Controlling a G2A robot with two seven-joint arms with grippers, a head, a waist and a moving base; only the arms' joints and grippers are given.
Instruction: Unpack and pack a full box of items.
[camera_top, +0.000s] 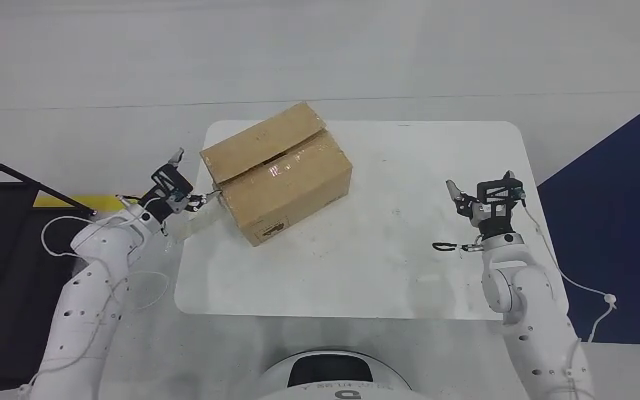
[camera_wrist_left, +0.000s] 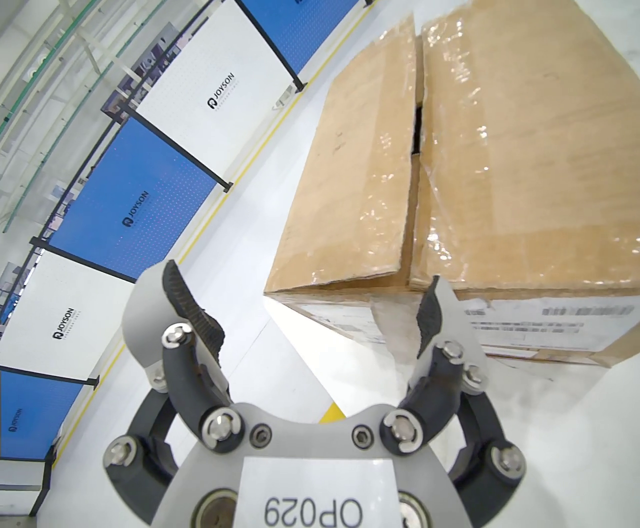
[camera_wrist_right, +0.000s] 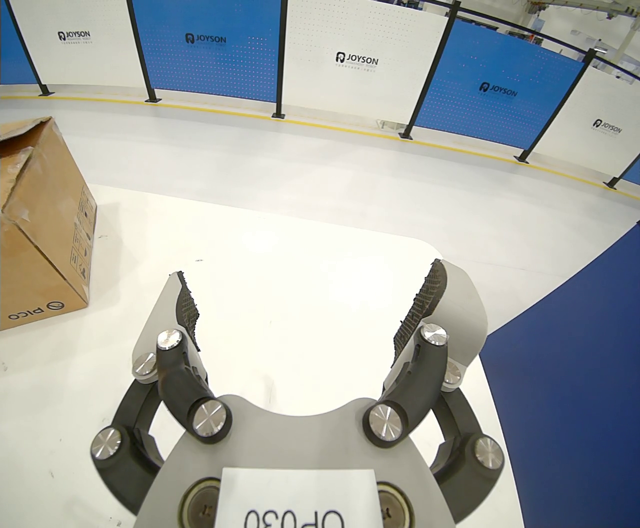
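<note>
From the top view, the box (camera_top: 277, 183) sits on the table (camera_top: 400, 270) at its far left corner, turned askew to the edges, with both top flaps down. The left gripper (camera_top: 195, 175) is at the table's left edge, right against the box's short left side. Its jaws are spread wide with nothing between them. The right gripper (camera_top: 483, 183) is near the right edge, well apart from the box, also wide open and empty.

In the left wrist view, the left gripper (camera_wrist_left: 302, 272) points at the box (camera_wrist_left: 500, 150) from close by. One fingertip lies in front of the labelled side wall just under the top rim, and the other stands off beside the box's corner. Whether the nearer finger touches the cardboard cannot be told. The two flaps meet along a narrow slit, and clear tape shines over them.

In the right wrist view, the right gripper (camera_wrist_right: 307, 270) hangs over bare table (camera_wrist_right: 300, 225) with its jaws far apart and holding nothing. The box (camera_wrist_right: 40, 225) stands well off to one side, one top corner creased, its printed end wall facing the gripper.
</note>
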